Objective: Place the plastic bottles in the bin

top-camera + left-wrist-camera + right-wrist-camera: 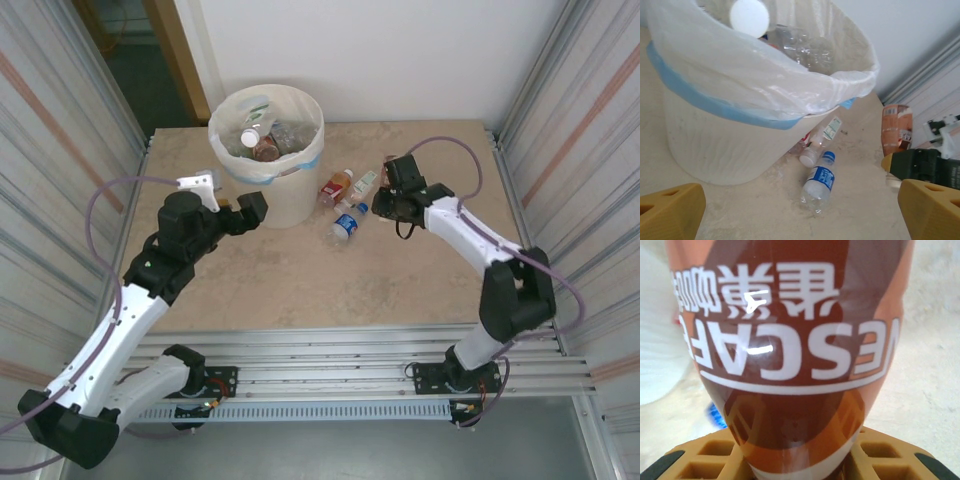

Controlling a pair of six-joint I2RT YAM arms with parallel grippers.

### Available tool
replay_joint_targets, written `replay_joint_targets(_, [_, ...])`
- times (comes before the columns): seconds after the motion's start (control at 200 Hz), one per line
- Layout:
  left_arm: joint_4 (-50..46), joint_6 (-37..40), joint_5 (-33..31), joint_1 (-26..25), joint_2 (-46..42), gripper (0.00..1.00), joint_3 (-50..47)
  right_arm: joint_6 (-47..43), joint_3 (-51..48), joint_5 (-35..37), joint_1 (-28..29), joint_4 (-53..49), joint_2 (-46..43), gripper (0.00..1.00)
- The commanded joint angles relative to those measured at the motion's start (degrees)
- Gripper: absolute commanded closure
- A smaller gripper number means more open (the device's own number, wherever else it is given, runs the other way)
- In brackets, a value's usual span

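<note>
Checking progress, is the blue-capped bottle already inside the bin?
No, the blue-capped bottle lies on the table just outside the bin.

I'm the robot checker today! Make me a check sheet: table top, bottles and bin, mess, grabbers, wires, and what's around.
Surface: beige table, stone-patterned.
Job's things: bin upright with bottles inside; red-labelled bottle, clear bottle and blue-labelled bottle lying on the table beside it.
Clutter: nothing seen.
Grippers: left gripper open near the bin; right gripper shut on the brown bottle.
Cables: left cable and right cable, purple, loop clear of the bottles.
Surroundings: striped walls on both sides, white wall behind.
</note>
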Motion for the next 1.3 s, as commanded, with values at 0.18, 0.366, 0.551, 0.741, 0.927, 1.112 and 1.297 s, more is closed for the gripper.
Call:
replay_joint_targets(0.18, [10.76, 1.36, 4.45, -7.73, 1.61, 0.01, 2.29, -9.38, -6.11, -3.76, 8.44, 12.31, -15.31, 0.74])
replay_joint_targets(0.366, [12.08, 3.98, 7.37, -12.95, 6.27, 0.01, 6.85, -10.8, -7.68, -8.02, 11.56, 17.31, -19.9, 0.72])
replay_joint_targets(0.551, [17.26, 3.17, 11.43, -15.43, 11.21, 0.01, 8.89, -12.04, -7.48, -13.22, 14.48, 20.85, -21.38, 0.71])
replay_joint_targets(0.741, [20.46, 1.43, 13.64, -15.92, 14.85, 0.04, 10.2, -14.83, -6.21, -14.25, 18.64, 21.81, -21.22, 0.7])
replay_joint_targets(0.927, [22.88, 0.17, 13.86, -15.92, 15.57, 0.09, 9.58, -15.97, -4.66, -14.6, 20.64, 21.07, -20.26, 0.7])
replay_joint_targets(1.112, [23.29, -0.62, 12.03, -15.92, 15.59, 0.21, 9.01, -17.36, -3.63, -14.94, 22.96, 21.43, -19.4, 0.69])
replay_joint_targets(1.297, [24.04, -1.08, 12.19, -15.92, 15.64, 0.42, 8.75, -18.25, -2.53, -13.71, 24.24, 20.82, -18.35, 0.69])
